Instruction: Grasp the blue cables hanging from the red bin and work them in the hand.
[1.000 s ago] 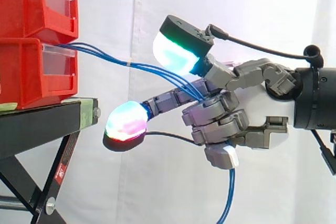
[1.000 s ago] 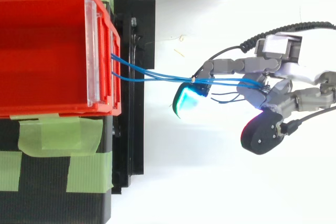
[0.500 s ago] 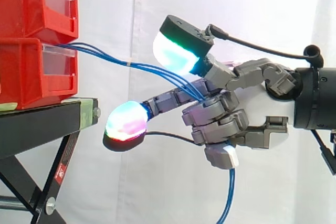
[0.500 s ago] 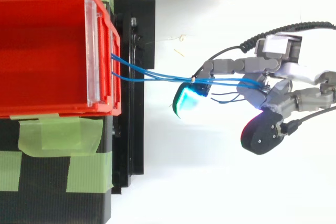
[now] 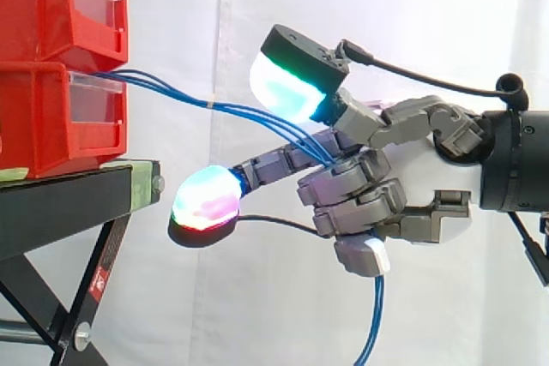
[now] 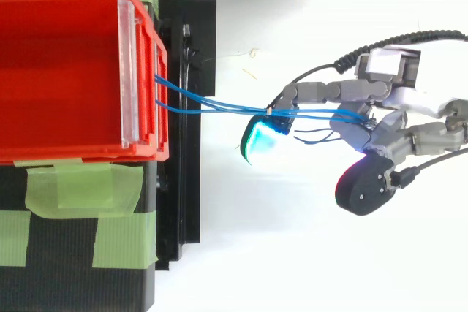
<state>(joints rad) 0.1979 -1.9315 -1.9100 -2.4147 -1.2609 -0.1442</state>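
Observation:
Thin blue cables (image 5: 184, 98) run out of the lower red bin (image 5: 51, 117) and slope down to the right into my hand (image 5: 377, 190). From above, the same cables (image 6: 212, 105) stretch from the bin's front (image 6: 157, 100) to the hand (image 6: 380, 133). Curled fingers clamp the cables against the palm, and the loose ends hang down below the hand (image 5: 373, 323). One finger reaches left under the cables with a glowing pad (image 5: 206, 199); another glowing pad (image 5: 287, 83) stands above them.
Two red bins are stacked on a black stand (image 5: 69, 203) at the left. Green tape (image 6: 80, 188) holds the stand's top. A white curtain hangs behind.

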